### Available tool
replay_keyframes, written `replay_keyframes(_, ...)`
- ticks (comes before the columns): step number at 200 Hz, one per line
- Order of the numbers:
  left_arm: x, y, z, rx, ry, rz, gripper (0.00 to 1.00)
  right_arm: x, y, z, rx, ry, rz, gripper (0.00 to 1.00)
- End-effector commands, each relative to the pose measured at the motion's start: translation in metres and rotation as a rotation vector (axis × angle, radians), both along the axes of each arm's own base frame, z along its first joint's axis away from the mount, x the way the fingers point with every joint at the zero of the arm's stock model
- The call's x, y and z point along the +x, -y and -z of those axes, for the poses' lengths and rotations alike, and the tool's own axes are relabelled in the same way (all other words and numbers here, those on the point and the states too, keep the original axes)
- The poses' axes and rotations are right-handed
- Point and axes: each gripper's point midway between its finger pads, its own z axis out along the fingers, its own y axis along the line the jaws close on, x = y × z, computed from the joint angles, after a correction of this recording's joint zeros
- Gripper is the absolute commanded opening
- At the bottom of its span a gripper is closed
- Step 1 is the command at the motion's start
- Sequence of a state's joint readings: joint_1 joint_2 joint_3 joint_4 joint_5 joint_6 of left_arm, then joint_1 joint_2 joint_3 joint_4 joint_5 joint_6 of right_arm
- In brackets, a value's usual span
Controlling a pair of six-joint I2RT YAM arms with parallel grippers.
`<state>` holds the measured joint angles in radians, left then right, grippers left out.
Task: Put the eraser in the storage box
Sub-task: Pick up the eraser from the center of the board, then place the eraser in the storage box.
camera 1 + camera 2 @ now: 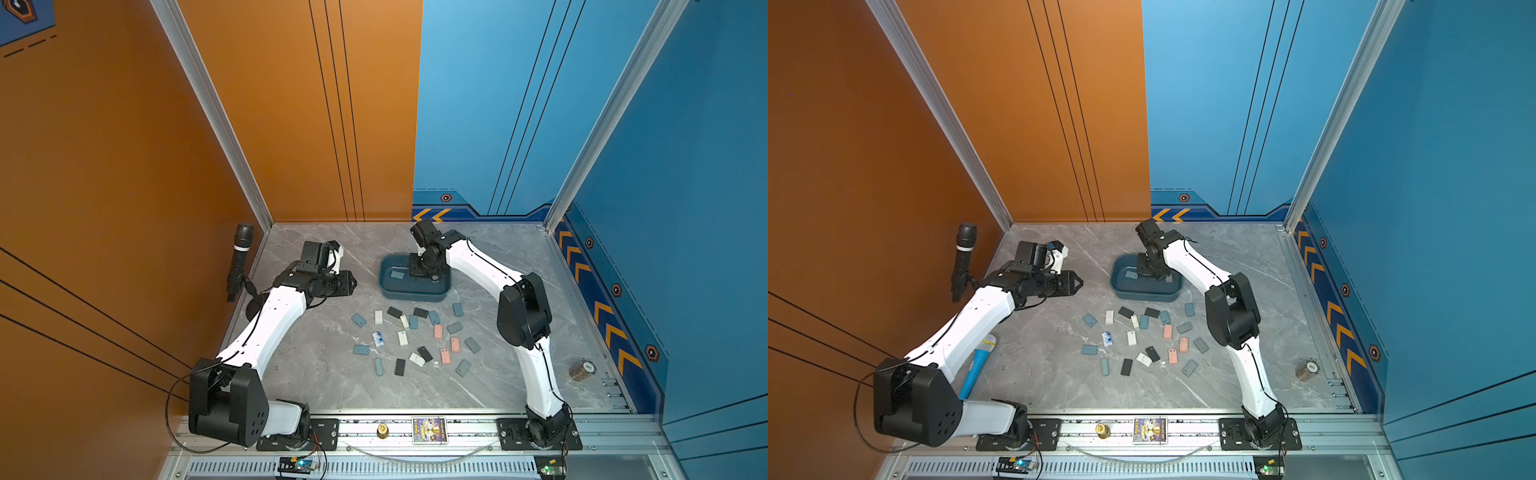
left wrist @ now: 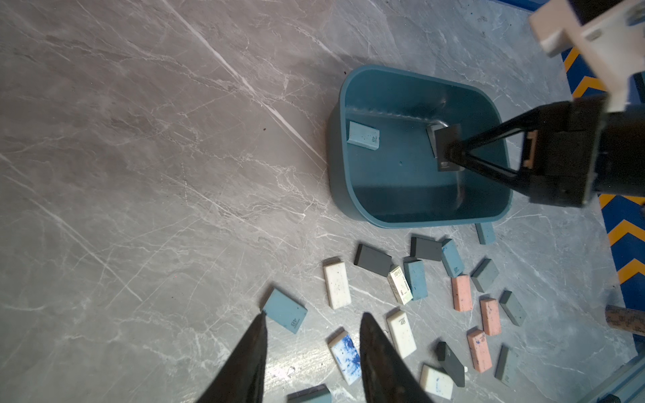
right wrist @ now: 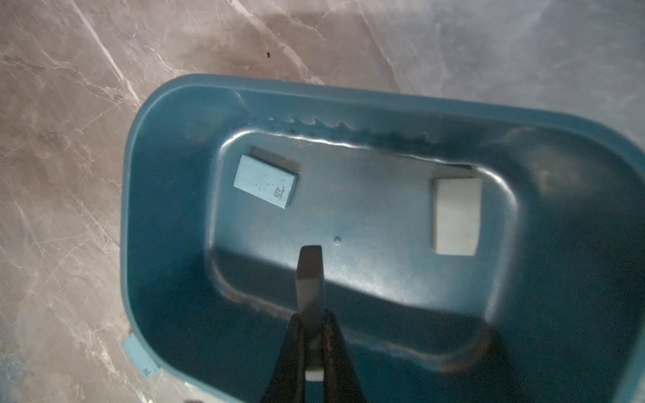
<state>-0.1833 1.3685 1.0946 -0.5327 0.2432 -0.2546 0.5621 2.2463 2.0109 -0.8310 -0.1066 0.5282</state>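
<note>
Mid-frame, a dark eraser (image 3: 310, 268) is held pinched in the right hand (image 3: 310, 315) over the storage box (image 1: 411, 296), apparently for release.

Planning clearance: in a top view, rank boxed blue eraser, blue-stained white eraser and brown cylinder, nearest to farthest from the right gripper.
1. Blue eraser, inside the storage box.
2. Blue-stained eraser, mid-table.
3. Brown cylinder, table's right edge.
</note>
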Motion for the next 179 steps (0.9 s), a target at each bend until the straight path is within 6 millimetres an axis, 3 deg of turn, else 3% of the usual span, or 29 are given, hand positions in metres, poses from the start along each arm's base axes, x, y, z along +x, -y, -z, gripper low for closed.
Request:
replay_keyframes(1,-0.003,-0.001,-0.003,-0.020,0.008,-0.007,0.44,0.005,-0.011,-0.005,0.035,-0.011,-0.018,0.04)
replay_keyframes(81,-0.002,-0.001,0.001,-0.019,-0.001,-0.010,0.44,0.026,-0.018,0.037,0.042,-0.073,-0.004,0.08)
replay_keyframes(179,-0.001,-0.005,0.003,-0.008,-0.003,-0.019,0.44,0.031,-0.010,0.055,0.043,-0.106,0.013,0.09)
